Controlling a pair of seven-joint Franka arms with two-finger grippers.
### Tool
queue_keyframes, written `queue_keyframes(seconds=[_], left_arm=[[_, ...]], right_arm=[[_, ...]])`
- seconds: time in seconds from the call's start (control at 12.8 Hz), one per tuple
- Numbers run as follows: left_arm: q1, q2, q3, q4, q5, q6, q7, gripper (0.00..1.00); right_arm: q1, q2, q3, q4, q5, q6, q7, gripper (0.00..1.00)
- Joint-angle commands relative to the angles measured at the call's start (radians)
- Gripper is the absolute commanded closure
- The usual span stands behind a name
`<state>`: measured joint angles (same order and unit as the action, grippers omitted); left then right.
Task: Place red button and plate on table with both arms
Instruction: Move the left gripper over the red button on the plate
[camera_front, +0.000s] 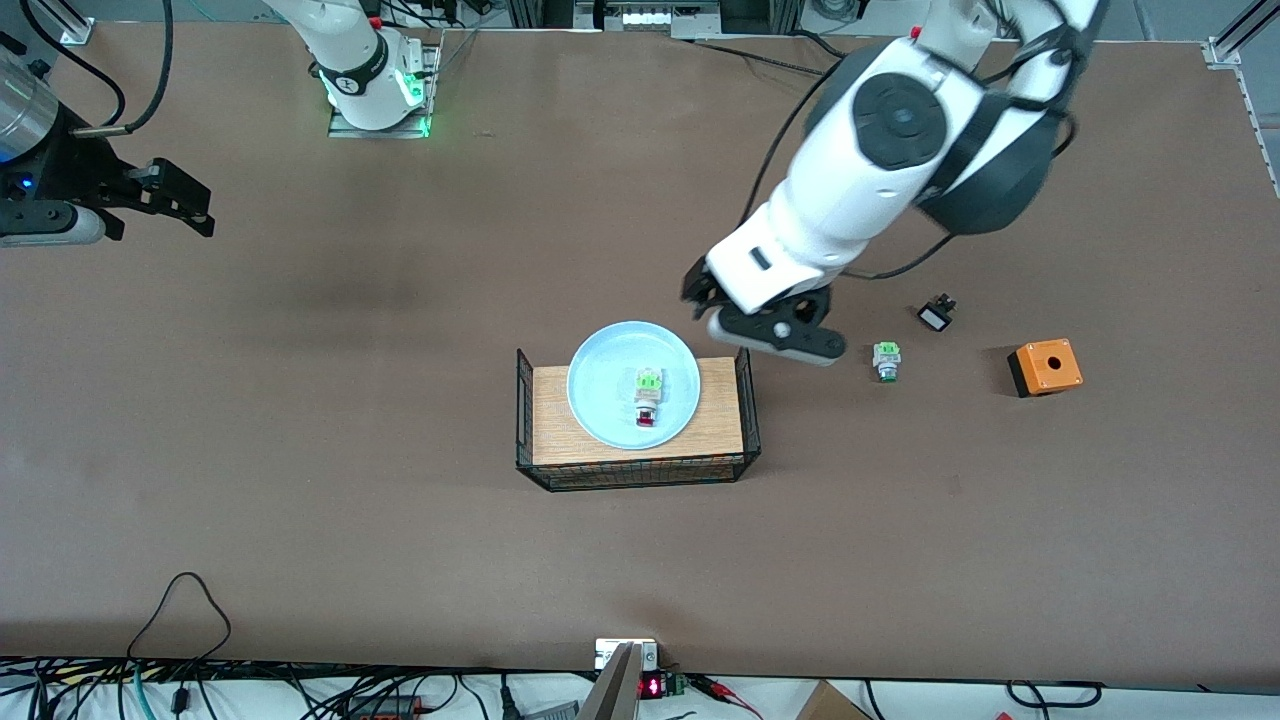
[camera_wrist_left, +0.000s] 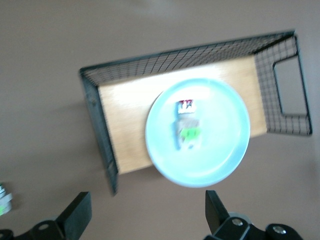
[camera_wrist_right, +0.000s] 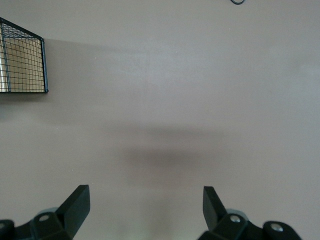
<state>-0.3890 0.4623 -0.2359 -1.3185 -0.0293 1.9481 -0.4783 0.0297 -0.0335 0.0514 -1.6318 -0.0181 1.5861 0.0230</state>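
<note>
The pale-blue plate (camera_front: 600, 390) lies on a wood-topped tray with black wire sides (camera_front: 720, 420) in the middle of the brown table (camera_front: 300, 450). The red button (camera_front: 646, 402) lies on the plate, with its red cap toward the front camera. My left gripper (camera_front: 702, 298) is open and empty. It hangs over the table just past the tray's edge, at the plate's rim. In the left wrist view the plate (camera_wrist_left: 220, 145) and the red button (camera_wrist_left: 187, 125) lie ahead of the left gripper (camera_wrist_left: 145, 215). My right gripper (camera_front: 185, 200) is open and empty, waiting over the right arm's end of the table; it also shows in the right wrist view (camera_wrist_right: 145, 205).
A switch with a green cap (camera_front: 886, 360), a small black switch (camera_front: 936, 315) and an orange box with a hole (camera_front: 1045, 367) lie on the table toward the left arm's end. The tray's wire corner (camera_wrist_right: 22, 60) shows in the right wrist view.
</note>
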Motion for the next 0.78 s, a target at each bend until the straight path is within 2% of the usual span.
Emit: queue_keyframes(seconds=[0.0, 0.08, 0.16, 0.39, 0.62, 0.7], left_arm=[[-0.089, 0.097, 0.015, 0.07, 0.176, 0.055, -0.214, 0.0], [-0.111, 0.13, 0.012, 0.074, 0.257, 0.07, -0.28, 0.0], [-0.125, 0.153, 0.01, 0.074, 0.291, 0.125, -0.331, 0.0], [-0.151, 0.223, 0.017, 0.065, 0.33, 0.328, -0.44, 0.0], [-0.153, 0.239, 0.017, 0.033, 0.431, 0.342, -0.444, 0.0], [-0.156, 0.249, 0.017, 0.03, 0.463, 0.342, -0.444, 0.03]], right_arm=[[0.006, 0.03, -0.001, 0.02, -0.013, -0.02, -0.015, 0.0], [0.004, 0.035, -0.001, 0.018, -0.013, -0.018, -0.015, 0.0], [0.004, 0.046, -0.001, 0.018, -0.013, -0.018, -0.015, 0.0], [0.004, 0.072, -0.001, 0.015, -0.011, -0.021, -0.021, 0.0], [0.012, 0.073, -0.001, 0.017, -0.008, -0.049, -0.017, 0.0], [0.036, 0.081, 0.001, 0.018, -0.009, -0.049, -0.021, 0.0]])
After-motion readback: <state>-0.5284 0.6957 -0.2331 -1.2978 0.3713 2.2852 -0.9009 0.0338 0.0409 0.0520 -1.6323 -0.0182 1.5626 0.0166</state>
